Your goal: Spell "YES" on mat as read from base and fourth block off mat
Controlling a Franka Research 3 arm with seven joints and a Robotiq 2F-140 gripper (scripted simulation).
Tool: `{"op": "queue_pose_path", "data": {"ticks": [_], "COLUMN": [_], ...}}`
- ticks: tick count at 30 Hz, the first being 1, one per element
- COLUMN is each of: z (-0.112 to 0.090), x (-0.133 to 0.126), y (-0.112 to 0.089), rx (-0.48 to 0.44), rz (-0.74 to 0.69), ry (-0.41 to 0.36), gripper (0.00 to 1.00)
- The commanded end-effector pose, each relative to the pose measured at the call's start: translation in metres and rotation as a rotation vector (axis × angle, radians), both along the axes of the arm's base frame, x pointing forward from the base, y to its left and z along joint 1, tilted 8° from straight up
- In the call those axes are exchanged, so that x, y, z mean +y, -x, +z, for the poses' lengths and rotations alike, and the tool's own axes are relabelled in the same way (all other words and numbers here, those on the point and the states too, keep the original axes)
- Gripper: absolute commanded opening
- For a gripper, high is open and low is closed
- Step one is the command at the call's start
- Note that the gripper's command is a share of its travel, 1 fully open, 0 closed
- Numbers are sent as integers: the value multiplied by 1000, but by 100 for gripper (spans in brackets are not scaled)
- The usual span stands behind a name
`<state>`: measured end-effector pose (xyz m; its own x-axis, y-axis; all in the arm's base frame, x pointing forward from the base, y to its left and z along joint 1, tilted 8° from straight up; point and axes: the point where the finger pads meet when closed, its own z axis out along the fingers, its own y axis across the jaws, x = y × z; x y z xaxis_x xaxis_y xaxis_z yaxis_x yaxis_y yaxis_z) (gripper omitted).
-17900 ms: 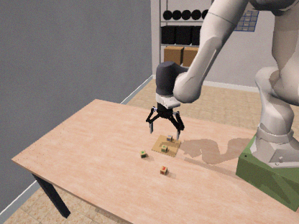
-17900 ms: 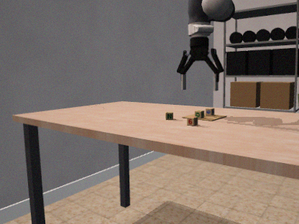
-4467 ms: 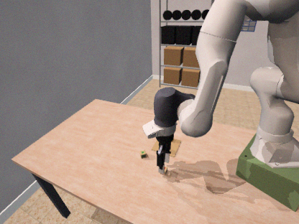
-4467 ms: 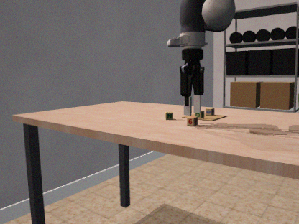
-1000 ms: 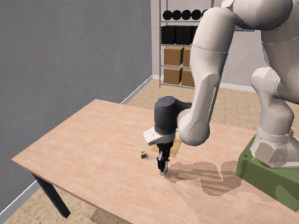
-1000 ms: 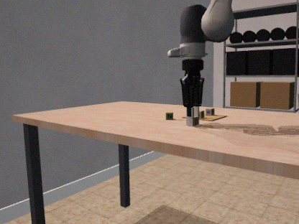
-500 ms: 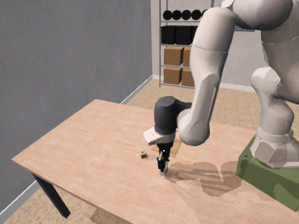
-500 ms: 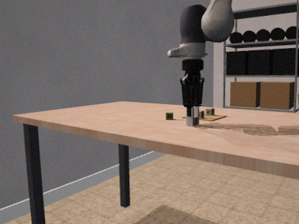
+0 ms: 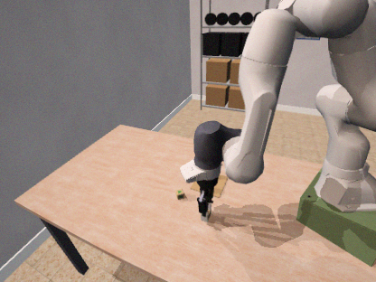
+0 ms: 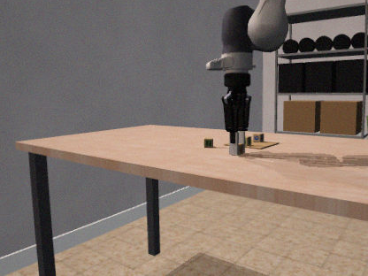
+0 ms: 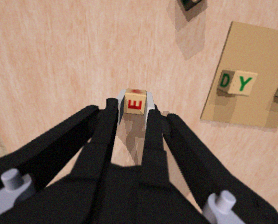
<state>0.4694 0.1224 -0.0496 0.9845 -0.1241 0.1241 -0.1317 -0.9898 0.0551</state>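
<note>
The E block [image 11: 135, 102], pale wood with a red E on top, sits on the bare table to the left of the tan mat. My gripper [image 11: 135, 99] stands upright over it, and its two fingers press the block's left and right sides. The gripper also shows low on the table in the top view [image 9: 205, 212] and the exterior view [image 10: 237, 149]. The Y block [image 11: 239, 83], with a green Y on top and a D on its side, lies on the mat. A block with a blue letter [image 10: 258, 137] lies further along the mat.
A dark green N block [image 9: 180, 194] lies on the table off the mat; it also shows in the exterior view [image 10: 208, 142] and at the top edge of the wrist view [image 11: 191, 4]. The robot's green base [image 9: 339, 224] stands at the table's right. A shelf rack [image 9: 230, 52] stands behind.
</note>
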Motion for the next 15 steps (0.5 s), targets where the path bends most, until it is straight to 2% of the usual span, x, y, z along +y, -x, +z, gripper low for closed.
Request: {"op": "queue_pose_path", "data": {"ticks": [1, 6, 15], "z": [3, 20, 83], "x": [1, 2, 6], "y": [0, 2, 9], "rx": [-1, -1, -1], "rz": [5, 5, 5], "ry": [0, 0, 0], "gripper": [16, 16, 16]}}
